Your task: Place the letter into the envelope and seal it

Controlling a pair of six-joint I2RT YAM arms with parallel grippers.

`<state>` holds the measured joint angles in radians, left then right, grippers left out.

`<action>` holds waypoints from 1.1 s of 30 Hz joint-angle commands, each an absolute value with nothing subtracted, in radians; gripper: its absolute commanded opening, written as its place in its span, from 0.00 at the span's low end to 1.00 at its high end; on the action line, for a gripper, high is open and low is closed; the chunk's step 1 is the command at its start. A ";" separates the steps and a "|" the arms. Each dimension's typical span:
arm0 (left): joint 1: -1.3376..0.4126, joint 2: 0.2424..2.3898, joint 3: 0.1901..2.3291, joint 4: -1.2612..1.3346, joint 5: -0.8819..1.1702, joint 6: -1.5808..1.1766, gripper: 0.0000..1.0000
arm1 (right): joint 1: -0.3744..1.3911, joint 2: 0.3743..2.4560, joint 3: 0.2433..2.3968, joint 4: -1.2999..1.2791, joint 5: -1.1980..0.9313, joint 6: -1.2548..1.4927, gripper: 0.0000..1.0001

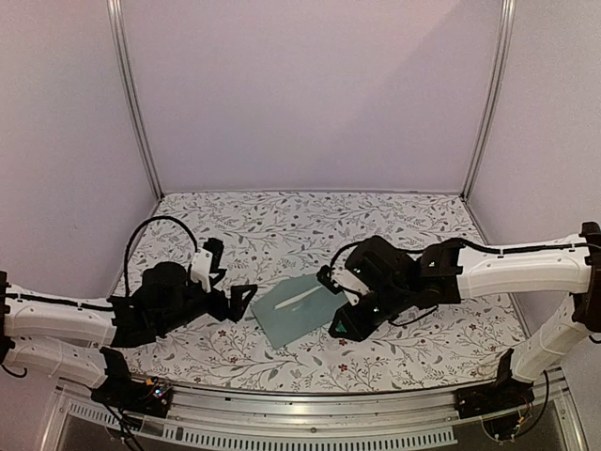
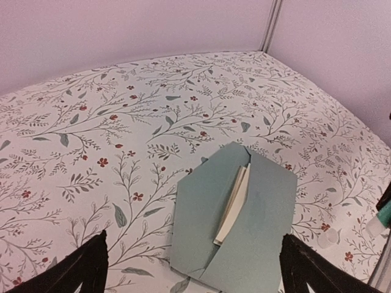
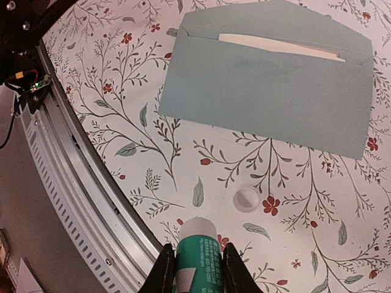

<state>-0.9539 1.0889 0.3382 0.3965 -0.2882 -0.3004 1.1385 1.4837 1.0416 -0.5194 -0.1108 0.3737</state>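
Slippage is the first hazard: the envelope (image 3: 269,91) lies flat and loose on the counter (image 1: 282,221), and nothing pins it. If the glue stick (image 3: 197,247) is dragged along the flap (image 3: 275,15), friction is likely to push the envelope sideways or rotate it.

Second hazard: the letter (image 3: 278,46) sits inside the pocket, but a cream strip of it shows at the mouth, just below the open flap. Glue laid too low would land on that strip and bond the letter to the flap. The strip could also buckle and keep the flap from folding flat.

Third hazard: a small white cap (image 3: 247,199), probably from the glue stick, rests on the counter between the stick and the envelope. A forward sweep could knock it away.

Left arm: extended low from the left, with the left tool (image 1: 242,303) levelled at the envelope's left end, close to its edge. The fingers are spread wide with nothing between them, and no contact with the paper is visible.

Right arm: reaching in from the right with the elbow folded. The right tool (image 1: 346,321) is angled down toward the near edge of the counter, just beside the envelope's right end. Its fingers are closed part-way on the teal-and-white glue stick, whose white end protrudes beyond the fingertips.
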 commanded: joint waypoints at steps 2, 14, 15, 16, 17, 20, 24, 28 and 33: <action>-0.889 1.043 0.299 0.366 -0.319 -0.380 0.98 | 1.125 1.585 1.083 -0.541 -0.147 0.349 0.00; -0.871 1.063 0.302 0.368 -0.312 -0.394 1.00 | 1.087 1.689 1.099 -0.542 -0.170 0.314 0.00; -0.871 1.063 0.301 0.368 -0.311 -0.394 1.00 | 1.084 1.691 1.100 -0.542 -0.169 0.312 0.00; -0.870 1.063 0.302 0.367 -0.311 -0.394 1.00 | 1.081 1.695 1.101 -0.542 -0.170 0.310 0.00; -0.870 1.063 0.302 0.367 -0.310 -0.394 1.00 | 1.078 1.696 1.102 -0.542 -0.172 0.306 0.00; -0.870 1.065 0.302 0.367 -0.308 -0.391 1.00 | 1.071 1.695 1.102 -0.535 -0.186 0.300 0.00; -0.870 1.069 0.304 0.367 -0.304 -0.388 1.00 | 1.065 1.695 1.106 -0.535 -0.182 0.296 0.00; -0.870 1.072 0.304 0.369 -0.302 -0.386 1.00 | 1.060 1.708 1.108 -0.532 -0.182 0.291 0.00; -0.870 1.079 0.305 0.371 -0.297 -0.382 1.00 | 1.057 1.716 1.123 -0.529 -0.188 0.281 0.00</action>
<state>-0.8829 1.0683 0.3038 0.3756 -0.3012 -0.3866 1.0653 1.7016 1.0863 -0.5381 -0.1722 0.2974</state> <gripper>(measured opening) 0.996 0.201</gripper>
